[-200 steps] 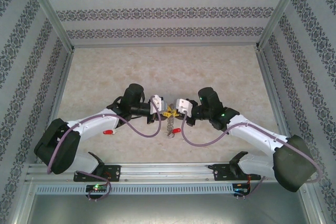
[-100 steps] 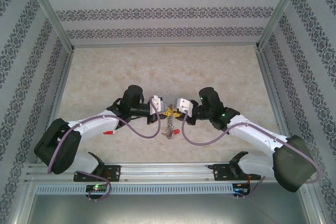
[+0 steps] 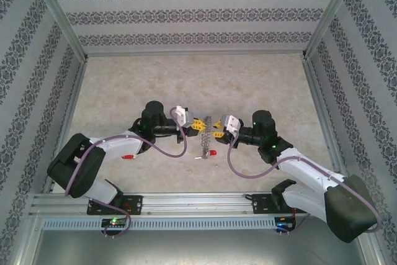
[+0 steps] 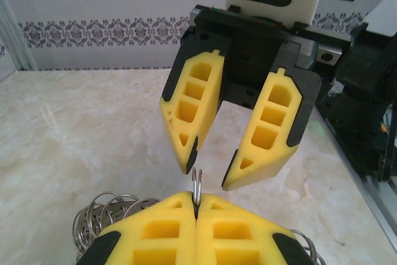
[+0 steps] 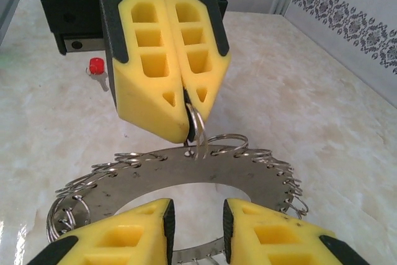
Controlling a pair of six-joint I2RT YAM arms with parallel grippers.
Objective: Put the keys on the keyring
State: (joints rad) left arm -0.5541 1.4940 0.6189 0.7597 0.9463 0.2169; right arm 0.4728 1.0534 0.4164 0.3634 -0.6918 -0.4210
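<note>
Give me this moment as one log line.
left gripper: shut on keyring | right gripper: open, facing it | red key: lying on table, not picked up

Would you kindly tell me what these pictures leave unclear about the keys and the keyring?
- Left wrist view: most of the keyring is hidden behind the left gripper and cut off by the bottom edge.
- Right wrist view: its near arc is hidden behind the right gripper.
- Top view: too small to tell whether the red key touches the keyring.
</note>
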